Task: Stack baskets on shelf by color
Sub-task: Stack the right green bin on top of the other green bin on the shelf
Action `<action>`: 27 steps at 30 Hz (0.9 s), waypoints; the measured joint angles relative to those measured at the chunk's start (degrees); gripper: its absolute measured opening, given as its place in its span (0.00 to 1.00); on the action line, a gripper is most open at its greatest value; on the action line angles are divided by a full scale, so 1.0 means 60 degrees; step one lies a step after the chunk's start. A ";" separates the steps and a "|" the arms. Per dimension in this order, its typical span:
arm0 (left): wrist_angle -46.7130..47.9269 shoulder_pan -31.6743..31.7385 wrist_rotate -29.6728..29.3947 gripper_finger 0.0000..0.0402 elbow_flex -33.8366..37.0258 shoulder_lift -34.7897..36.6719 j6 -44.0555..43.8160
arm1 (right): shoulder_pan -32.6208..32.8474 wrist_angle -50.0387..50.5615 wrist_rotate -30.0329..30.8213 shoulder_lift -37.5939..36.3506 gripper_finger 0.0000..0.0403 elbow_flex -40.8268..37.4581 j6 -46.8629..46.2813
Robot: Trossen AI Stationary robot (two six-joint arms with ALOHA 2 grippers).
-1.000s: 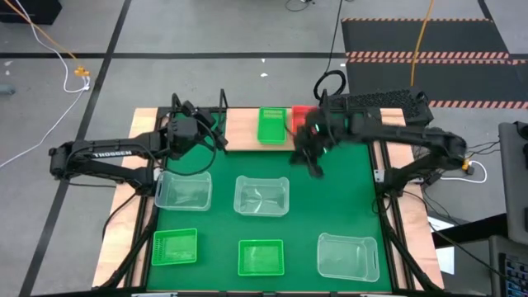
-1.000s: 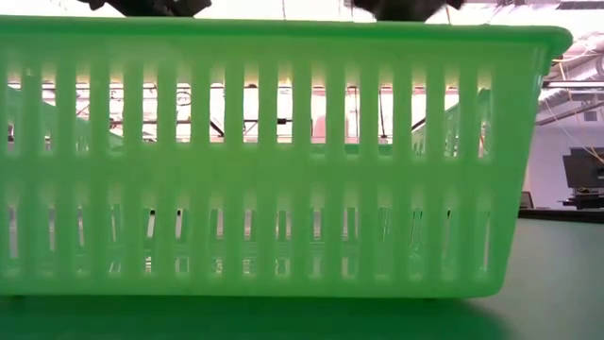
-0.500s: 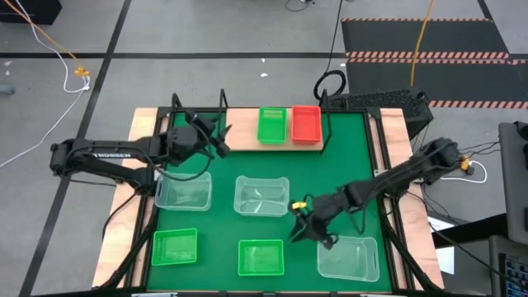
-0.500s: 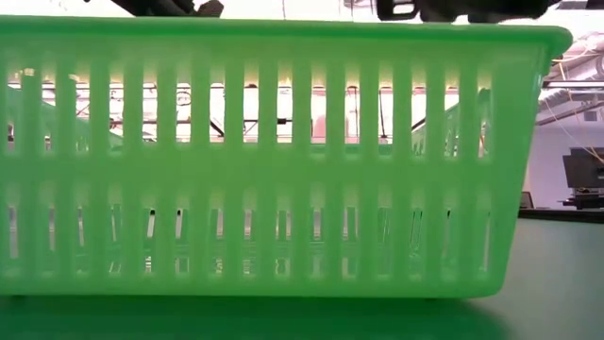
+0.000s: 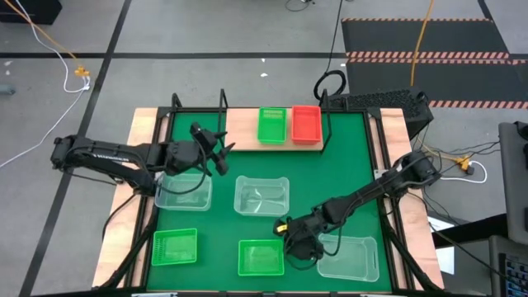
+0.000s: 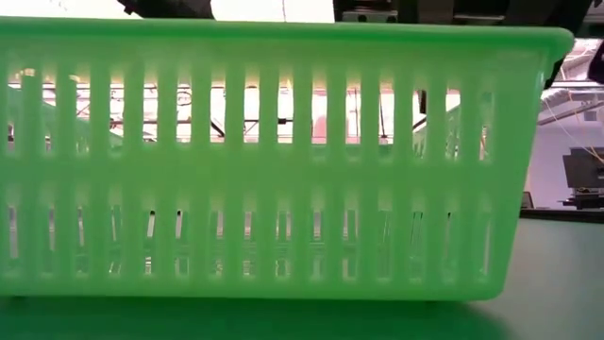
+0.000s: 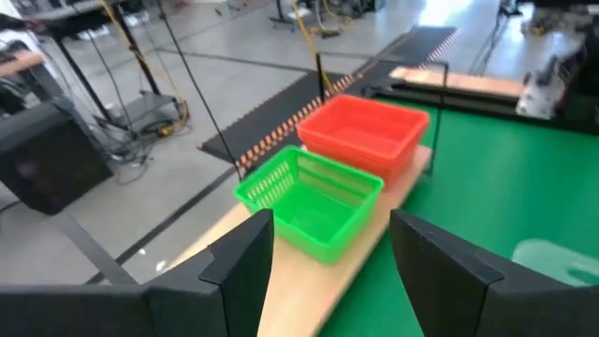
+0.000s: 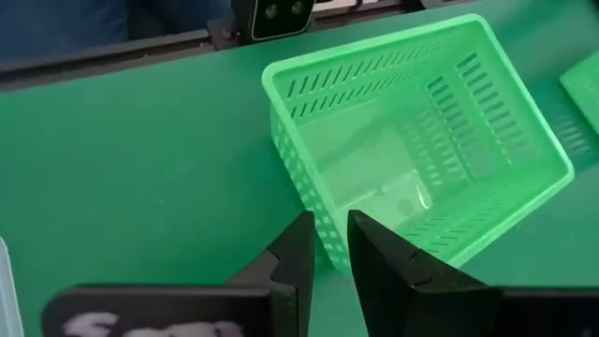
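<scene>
On the shelf [image 5: 243, 132] at the far edge stand a green basket [image 5: 270, 125] and a red basket [image 5: 306, 124], side by side on the plank. On the green mat rest two more green baskets [image 5: 261, 257] [image 5: 174, 247] and three clear baskets [image 5: 261, 195] [image 5: 183, 190] [image 5: 348, 256]. My left gripper [image 5: 219, 153] is half open and held up over the far left of the mat. It points at the shelf's green basket [image 7: 309, 201] and red basket [image 7: 365, 136]. My right gripper [image 8: 326, 245] hovers at the near-middle green basket's corner [image 8: 318, 220], its fingers a narrow gap apart and holding nothing.
The near-middle green basket [image 6: 274, 161] fills the low view, with dark arm parts [image 6: 453, 9] above it. Black rod frames [image 5: 198, 103] stand at the shelf's ends. A small camera [image 8: 271, 14] sits at the near table edge. Bare mat [image 5: 346, 173] lies on the far right.
My right gripper has left the red basket on the shelf. It has swung toward the table's near edge and down, rolling as it went, and now hangs at the near-middle green basket. My left gripper has drifted a little toward the near edge, staying open.
</scene>
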State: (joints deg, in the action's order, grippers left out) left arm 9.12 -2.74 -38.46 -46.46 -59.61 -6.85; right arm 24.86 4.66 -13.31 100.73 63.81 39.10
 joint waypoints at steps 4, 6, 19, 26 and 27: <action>0.0554 -0.0181 -0.0001 0.53 0.0000 0.0000 -0.0363 | 0.0000 0.0101 0.0091 0.0305 0.16 0.0004 0.0962; 0.0616 -0.0235 -0.0004 0.53 0.0000 0.0000 -0.0491 | 0.0000 0.0150 0.0723 0.0520 0.16 0.0000 0.1449; 0.0525 -0.0361 -0.0142 0.53 0.0000 0.0000 -0.0376 | 0.0313 -0.0036 0.1732 -0.0585 0.16 -0.0002 0.1475; 0.0281 -0.0349 -0.0171 0.53 0.0000 0.0000 -0.0314 | -0.0077 -0.1815 0.1931 -0.1165 0.16 0.0003 -0.4916; 0.0229 -0.0349 -0.0171 0.53 0.0000 0.0000 -0.0310 | -0.0220 -0.1974 0.1746 -0.1166 0.16 0.0013 -0.5940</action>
State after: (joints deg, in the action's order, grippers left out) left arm 10.49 -4.84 -39.48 -46.46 -59.61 -8.71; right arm 23.54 -7.18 -2.84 93.73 63.89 3.46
